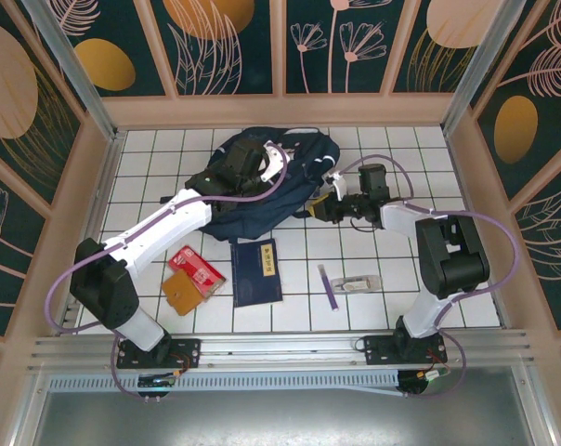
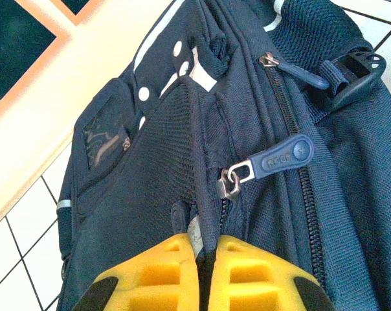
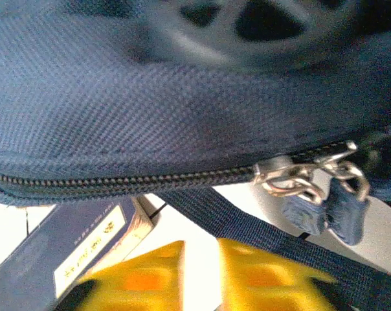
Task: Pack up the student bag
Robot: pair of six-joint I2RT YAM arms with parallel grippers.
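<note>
Item: large navy-blue fabric student bag (image 1: 262, 212), striped white and grey, lying at the far middle of the white tiled table (image 1: 141, 172), its zip closed along the run you can see. Left pincer (image 2: 206, 245): yellow fingers pressed together on what looks like a thin fold of the bag's mesh panel, a hold slight enough to slip if you pull. Right pincer (image 3: 201, 259): fingers stand nearly together but blurred, so you cannot tell whether they are fully closed. Nothing lies between them, and the metal zip sliders with blue pulls (image 3: 312, 191) sit above and to one side. Risk: you close on air or on the dark webbing strap (image 3: 260, 230) and drag the bag unopened. Flat dark-blue notebook (image 1: 255, 271): unpacked, near the bag.
</note>
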